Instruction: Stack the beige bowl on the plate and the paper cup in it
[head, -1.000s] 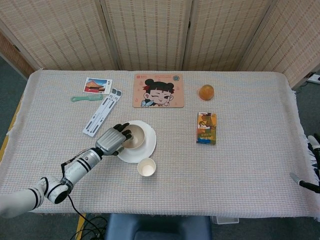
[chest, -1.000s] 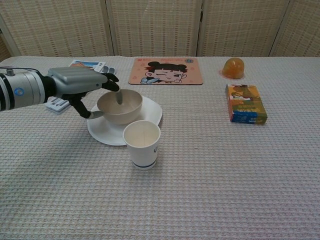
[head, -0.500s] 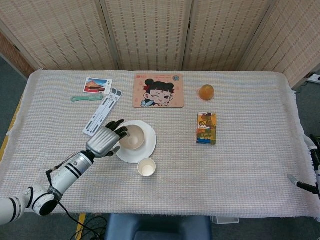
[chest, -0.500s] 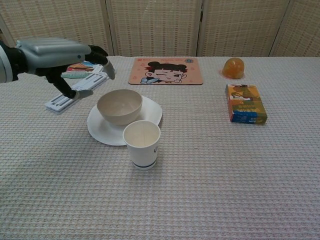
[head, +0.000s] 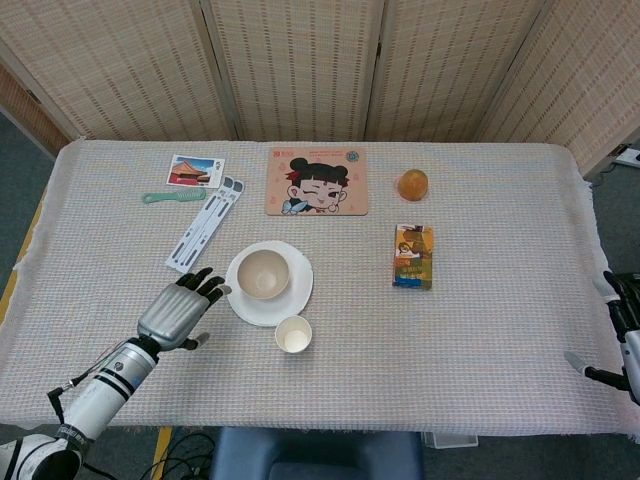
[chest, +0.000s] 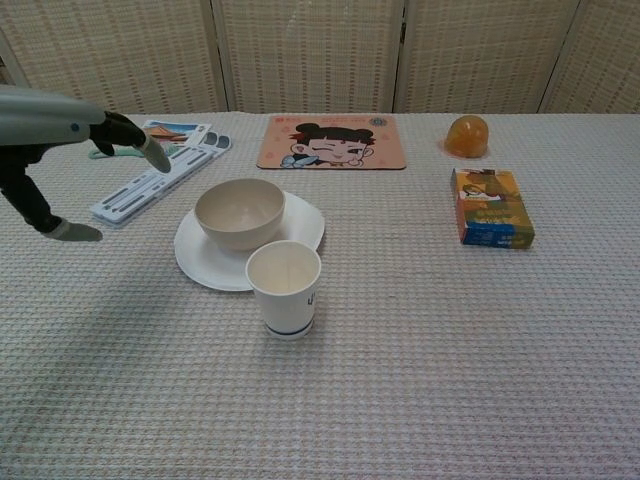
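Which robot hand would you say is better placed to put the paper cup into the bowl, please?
Left, probably. The left robot hand hovers open just left of the paper cup and beige bowl; the right robot hand is raised at the right table edge.

Left hand (head: 180, 314): silver-grey metallic shell over the back, smooth and slightly domed; fingers (head: 207, 285) black along their length, with pale grey tips visible in the chest view. Left forearm (head: 105, 381): white and silver cylindrical segments, separated by dark bands near the wrist; a black ring joint sits at the lower end of the arm. A thin dark cable runs alongside the forearm in a loose loop. Right hand (head: 622, 335): only partly visible at the frame edge in the head view; black finger segments with a light grey tip; finer detail too small to tell.
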